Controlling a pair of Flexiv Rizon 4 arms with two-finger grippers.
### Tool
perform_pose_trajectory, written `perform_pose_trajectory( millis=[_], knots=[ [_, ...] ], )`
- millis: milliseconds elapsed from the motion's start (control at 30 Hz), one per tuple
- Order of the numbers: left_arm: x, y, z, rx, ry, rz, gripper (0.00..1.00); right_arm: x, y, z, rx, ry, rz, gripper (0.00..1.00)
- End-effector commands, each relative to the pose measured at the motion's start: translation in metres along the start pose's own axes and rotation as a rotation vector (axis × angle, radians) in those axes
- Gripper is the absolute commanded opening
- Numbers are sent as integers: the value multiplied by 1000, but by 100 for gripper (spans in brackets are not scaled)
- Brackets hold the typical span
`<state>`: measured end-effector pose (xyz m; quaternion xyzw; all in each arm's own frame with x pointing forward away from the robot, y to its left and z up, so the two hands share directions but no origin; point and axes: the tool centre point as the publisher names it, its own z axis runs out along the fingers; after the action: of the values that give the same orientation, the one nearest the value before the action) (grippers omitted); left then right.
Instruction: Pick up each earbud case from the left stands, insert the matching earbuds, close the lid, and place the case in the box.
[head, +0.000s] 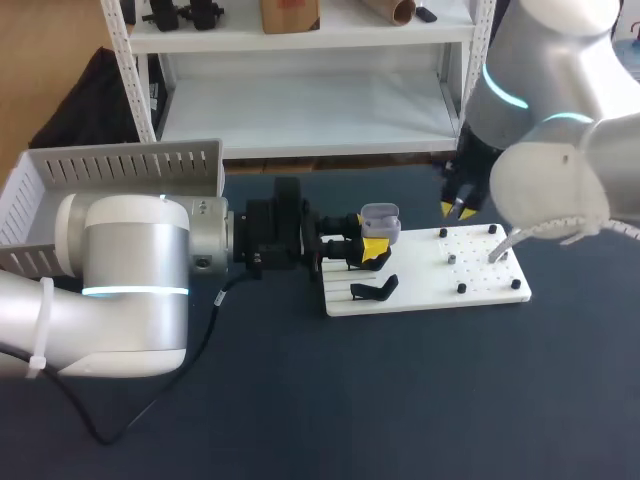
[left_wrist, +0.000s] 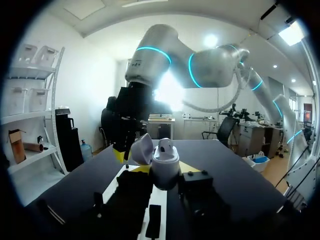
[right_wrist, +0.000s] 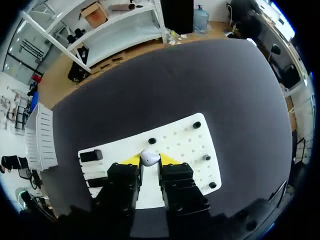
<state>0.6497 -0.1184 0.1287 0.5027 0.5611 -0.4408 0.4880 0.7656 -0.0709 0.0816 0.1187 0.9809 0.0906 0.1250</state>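
Left claw (head: 371, 246): closed on the earbud case (head: 380, 214), one yellow tip against each side of the body; it is over the left part of the white board (head: 480, 287).
Earbud case: grey-white, upright, lid hinged open. It is held above the board and rests on neither stand. In the left wrist view the lid (left_wrist: 140, 148) tips back beside the body, and a white rounded piece (left_wrist: 166, 145) sits in the top of the body.
Right claw (head: 458, 209): narrow. In the right wrist view a small white earbud (right_wrist: 149, 157) is pinched between the yellow tips. It hangs over the board's far edge, near the case but apart from it.
White board: lies on the dark table (head: 400, 400) right of centre. It is dotted with holes and carries black pegs (head: 461, 288) toward its right end.
Black stand (head: 375, 290): on the board's left part near the front edge, nothing on it.
Second stand: mostly hidden behind the left claw.
White box (head: 60, 180): slotted walls, at the table's far left corner, well apart from the board.
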Motion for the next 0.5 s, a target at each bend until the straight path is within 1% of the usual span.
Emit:
perform_pose_trajectory(
  millis=[33,233,333,433,500],
  knots=[
    [0,-1,0,-6,-3,1,0,7,-10,-40,-24,7,-85,0],
    [0,-1,0,-6,-3,1,0,16,-12,-79,-28,27,-260,0],
    [0,-1,0,-6,-3,1,0,25,-11,-96,-11,9,-326,0],
    [0,-1,0,-6,-3,1,0,36,-9,-112,-29,12,-367,0],
    [0,-1,0,-6,-3,1,0,47,-5,-122,-24,7,-403,0]
  ],
)
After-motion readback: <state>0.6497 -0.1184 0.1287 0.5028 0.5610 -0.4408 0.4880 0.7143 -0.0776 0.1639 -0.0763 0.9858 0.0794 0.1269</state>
